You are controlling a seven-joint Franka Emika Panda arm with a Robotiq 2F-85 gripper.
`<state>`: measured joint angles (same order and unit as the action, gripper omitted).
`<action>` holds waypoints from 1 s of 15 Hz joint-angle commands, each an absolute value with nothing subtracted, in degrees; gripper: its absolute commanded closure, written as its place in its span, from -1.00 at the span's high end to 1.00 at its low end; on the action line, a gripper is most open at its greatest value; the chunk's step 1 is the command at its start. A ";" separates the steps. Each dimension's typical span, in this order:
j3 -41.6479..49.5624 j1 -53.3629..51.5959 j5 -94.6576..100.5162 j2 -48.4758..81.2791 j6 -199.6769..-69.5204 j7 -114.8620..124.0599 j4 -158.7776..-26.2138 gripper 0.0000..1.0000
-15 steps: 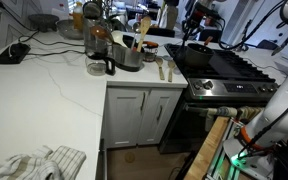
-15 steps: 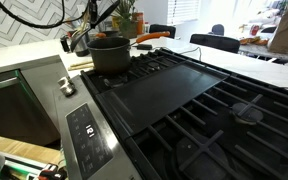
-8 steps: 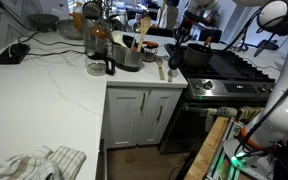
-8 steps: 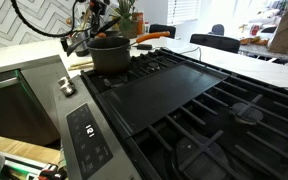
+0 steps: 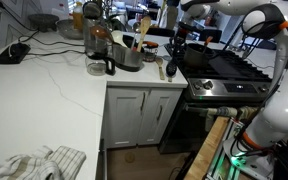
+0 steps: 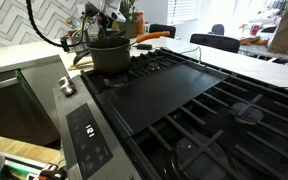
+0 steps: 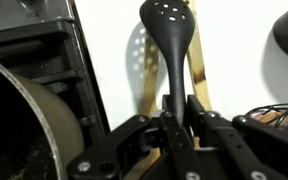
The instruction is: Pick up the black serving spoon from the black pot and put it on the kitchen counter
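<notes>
My gripper (image 7: 172, 115) is shut on the handle of the black serving spoon (image 7: 170, 35), whose perforated head points away over the white kitchen counter (image 7: 239, 70). The black pot (image 7: 24, 130) lies to the left of the jaws in the wrist view. In an exterior view the gripper (image 5: 174, 52) hangs with the spoon (image 5: 172, 66) over the counter strip beside the stove, left of the pot (image 5: 197, 53). In an exterior view the pot (image 6: 111, 53) stands on the stove's far corner with the arm (image 6: 106, 14) behind it.
Pale wooden utensils (image 7: 147, 75) lie on the counter under the spoon. A steel container (image 5: 130, 53) with wooden utensils, a glass jug (image 5: 99, 58) and bottles stand on the counter. The black stove top (image 6: 184, 95) spreads to the right. A cloth (image 5: 34, 163) lies at the front.
The gripper has moved with the spoon mostly down, over the counter strip beside the stove.
</notes>
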<state>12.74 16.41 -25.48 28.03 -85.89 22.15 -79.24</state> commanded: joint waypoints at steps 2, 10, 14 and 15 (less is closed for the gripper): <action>12.49 16.45 -23.71 30.71 -87.17 23.66 -77.43 -0.91; 12.89 14.44 -17.02 28.95 -93.19 22.64 -79.50 0.46; 12.94 12.54 -11.84 23.10 -96.89 21.39 -83.24 0.99; 12.92 11.90 -10.30 20.64 -98.34 20.70 -84.95 1.00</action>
